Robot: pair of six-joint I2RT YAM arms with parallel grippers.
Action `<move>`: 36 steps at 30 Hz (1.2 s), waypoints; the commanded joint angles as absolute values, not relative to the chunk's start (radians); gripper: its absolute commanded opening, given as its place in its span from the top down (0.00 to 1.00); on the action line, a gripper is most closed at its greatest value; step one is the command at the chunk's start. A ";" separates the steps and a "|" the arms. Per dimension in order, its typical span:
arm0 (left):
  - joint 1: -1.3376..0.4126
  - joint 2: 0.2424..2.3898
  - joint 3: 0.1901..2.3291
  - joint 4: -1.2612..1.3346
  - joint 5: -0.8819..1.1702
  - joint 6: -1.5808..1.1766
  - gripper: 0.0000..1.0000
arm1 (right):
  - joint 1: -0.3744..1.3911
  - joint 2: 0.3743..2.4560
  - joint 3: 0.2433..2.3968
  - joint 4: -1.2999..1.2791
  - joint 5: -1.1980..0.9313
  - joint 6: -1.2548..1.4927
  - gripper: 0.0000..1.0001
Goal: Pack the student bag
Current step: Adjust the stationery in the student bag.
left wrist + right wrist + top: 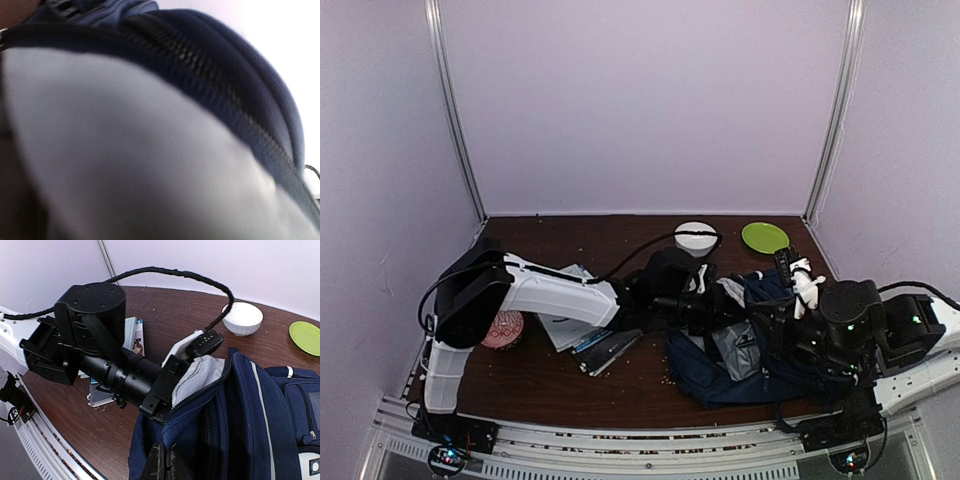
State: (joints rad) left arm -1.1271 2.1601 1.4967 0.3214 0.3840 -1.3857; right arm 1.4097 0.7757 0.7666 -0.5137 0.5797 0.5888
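The student bag (720, 380), navy with white stripe trim, lies at the table's front right with its mouth toward the left arm. My left gripper (715, 305) reaches into that mouth; in the right wrist view its fingers (205, 342) lie together, shut, against the pale grey lining (197, 377). Whether they pinch the fabric I cannot tell. The left wrist view is filled by blurred lining (125, 150) and the bag's (240, 60) zipper edge; its own fingers are hidden. My right gripper (165, 461) is shut on the navy rim of the bag (260, 415) and holds it up.
A white bowl (695, 237) and a green plate (765, 237) stand at the back. Books and booklets (582, 335) lie left of the bag, with a pink round thing (503, 330) beside the left arm. The white object (805, 282) by the bag is part of my right arm.
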 commanded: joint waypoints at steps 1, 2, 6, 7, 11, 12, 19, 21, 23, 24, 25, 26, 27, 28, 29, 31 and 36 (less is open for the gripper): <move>-1.130 2.269 1.622 0.438 0.469 -1.403 1.00 | 1.431 0.752 0.856 -0.379 0.495 0.566 1.00; -1.132 2.291 1.656 0.467 0.484 -1.407 1.00 | 1.433 0.747 0.856 -0.369 0.486 0.566 1.00; -1.129 2.331 1.698 0.495 0.503 -1.413 0.62 | 1.439 0.712 0.833 -0.361 0.534 0.559 1.00; -1.129 2.314 1.661 0.510 0.498 -1.415 0.53 | 1.439 0.703 0.825 -0.367 0.549 0.564 1.00; -1.125 2.186 1.419 0.549 0.457 -1.405 0.29 | 1.439 0.688 0.810 -0.387 0.601 0.572 1.00; -1.123 2.150 1.365 0.549 0.449 -1.396 0.26 | 1.439 0.688 0.809 -0.390 0.616 0.570 1.00; -1.121 1.956 1.209 0.387 0.378 -1.291 0.13 | 1.440 0.730 0.822 -0.399 0.691 0.558 1.00; -1.121 1.918 1.220 0.311 0.360 -1.263 0.12 | 1.440 0.741 0.827 -0.403 0.705 0.559 1.00; -1.122 1.881 1.212 0.259 0.339 -1.217 0.11 | 1.441 0.744 0.828 -0.403 0.712 0.561 1.00; -1.121 1.858 1.199 0.242 0.328 -1.207 0.11 | 1.441 0.744 0.826 -0.404 0.712 0.563 1.00; -1.121 1.837 1.183 0.230 0.318 -1.198 0.11 | 1.441 0.743 0.824 -0.404 0.712 0.565 1.00; -1.121 1.815 1.168 0.220 0.304 -1.189 0.11 | 1.441 0.742 0.822 -0.406 0.714 0.568 1.00; -1.121 1.792 1.153 0.208 0.290 -1.180 0.11 | 1.440 0.741 0.819 -0.406 0.715 0.570 1.00; -1.121 1.770 1.141 0.194 0.276 -1.170 0.10 | 1.440 0.738 0.815 -0.408 0.716 0.574 1.00; -1.121 1.746 1.129 0.175 0.257 -1.159 0.10 | 1.440 0.737 0.811 -0.410 0.717 0.576 1.00; -1.120 1.702 1.111 0.109 0.201 -1.127 0.07 | 1.440 0.734 0.807 -0.417 0.716 0.579 1.00; -1.089 1.688 1.104 -0.084 0.129 -1.089 0.02 | 1.440 0.733 0.806 -0.456 0.715 0.592 1.00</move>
